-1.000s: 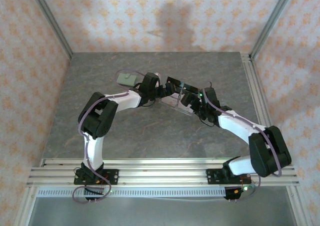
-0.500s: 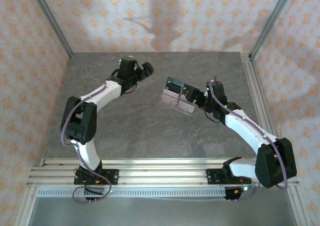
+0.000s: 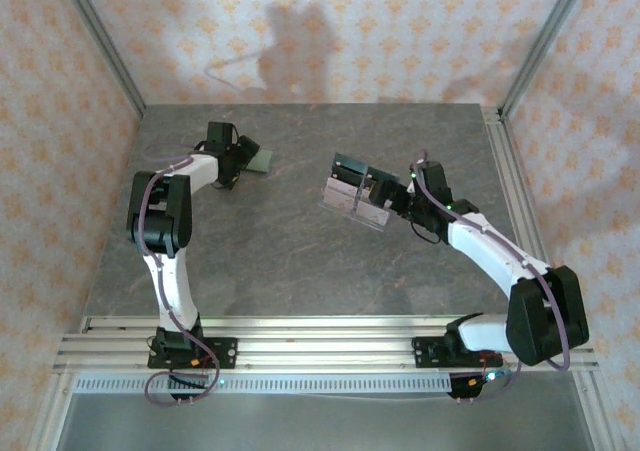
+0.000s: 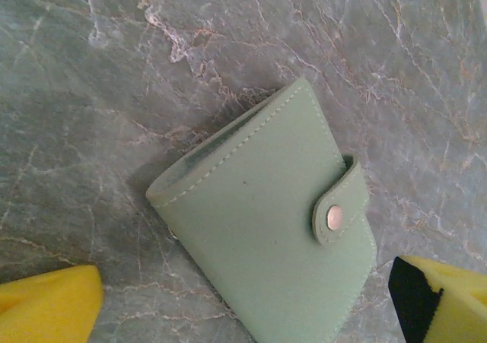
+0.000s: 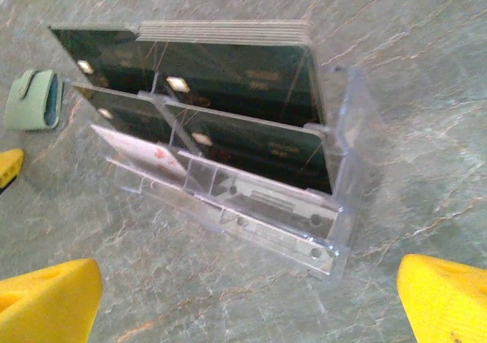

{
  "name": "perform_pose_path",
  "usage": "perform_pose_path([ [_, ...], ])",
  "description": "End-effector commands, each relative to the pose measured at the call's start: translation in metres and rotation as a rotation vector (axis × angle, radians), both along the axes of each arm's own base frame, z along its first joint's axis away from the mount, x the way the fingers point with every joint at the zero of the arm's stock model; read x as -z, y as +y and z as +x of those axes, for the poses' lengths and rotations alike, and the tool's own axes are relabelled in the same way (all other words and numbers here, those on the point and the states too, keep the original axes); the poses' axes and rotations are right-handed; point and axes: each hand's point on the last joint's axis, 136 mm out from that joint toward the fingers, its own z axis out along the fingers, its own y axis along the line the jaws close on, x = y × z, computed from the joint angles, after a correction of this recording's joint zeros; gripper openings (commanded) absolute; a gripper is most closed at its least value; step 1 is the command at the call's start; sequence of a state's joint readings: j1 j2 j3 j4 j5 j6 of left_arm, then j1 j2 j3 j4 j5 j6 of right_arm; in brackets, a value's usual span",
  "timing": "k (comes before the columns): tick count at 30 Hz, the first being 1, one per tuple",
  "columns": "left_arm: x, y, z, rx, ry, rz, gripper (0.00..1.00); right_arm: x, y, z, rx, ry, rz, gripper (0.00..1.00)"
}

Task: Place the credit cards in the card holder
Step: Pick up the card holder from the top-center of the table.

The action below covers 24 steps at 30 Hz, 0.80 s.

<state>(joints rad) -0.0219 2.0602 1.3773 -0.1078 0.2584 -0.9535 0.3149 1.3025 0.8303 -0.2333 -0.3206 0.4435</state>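
Small sage-green folding wallet, the card holder (image 4: 266, 229), lies flat on the grey marbled desk (image 3: 300, 261), well left of the clear plastic stand with dark green cards (image 5: 251, 122) and a bit farther back. It is closed with the snap tab fastened. Left jaws are apart, hanging right over it. One yellow fingertip (image 4: 46, 309) sits on each side and I see neither touching it. The wallet sits skewed to the jaw line, tab side toward the right-hand finger. It looks oblong, with its long axis along the tab side.

Credit cards: I take them to be the dark green cards standing upright in the stand's slots, edges up, long side running along the stand. Right jaws are apart and empty, skewed to the stand's front, close but not touching.

So the left arm is nearer the wallet and the right arm nearer the cards. No card is in the wallet yet, and it needs unsnapping first.
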Motion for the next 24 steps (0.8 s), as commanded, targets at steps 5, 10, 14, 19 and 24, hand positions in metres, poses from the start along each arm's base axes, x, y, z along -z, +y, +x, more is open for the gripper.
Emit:
perform_pose_path([
  [5, -0.003, -0.008, 0.012, -0.041, -0.087, -0.108, 0.91, -0.021, -0.018, 0.015, 0.029, -0.035, 0.025, 0.99],
  [10, 0.005, -0.003, 0.013, -0.079, -0.104, -0.132, 0.85, -0.014, -0.013, 0.01, -0.008, -0.033, 0.048, 0.99],
  [14, 0.009, 0.003, 0.014, -0.11, -0.113, -0.139, 0.8, -0.011, -0.006, 0.005, -0.042, -0.037, 0.084, 0.99],
  [19, 0.013, 0.007, 0.018, -0.144, -0.138, -0.151, 0.67, -0.011, -0.004, 0.005, -0.052, -0.041, 0.094, 0.97],
  [24, 0.02, 0.01, 0.021, -0.165, -0.146, -0.152, 0.54, -0.011, -0.001, 0.005, -0.067, -0.042, 0.103, 0.92],
])
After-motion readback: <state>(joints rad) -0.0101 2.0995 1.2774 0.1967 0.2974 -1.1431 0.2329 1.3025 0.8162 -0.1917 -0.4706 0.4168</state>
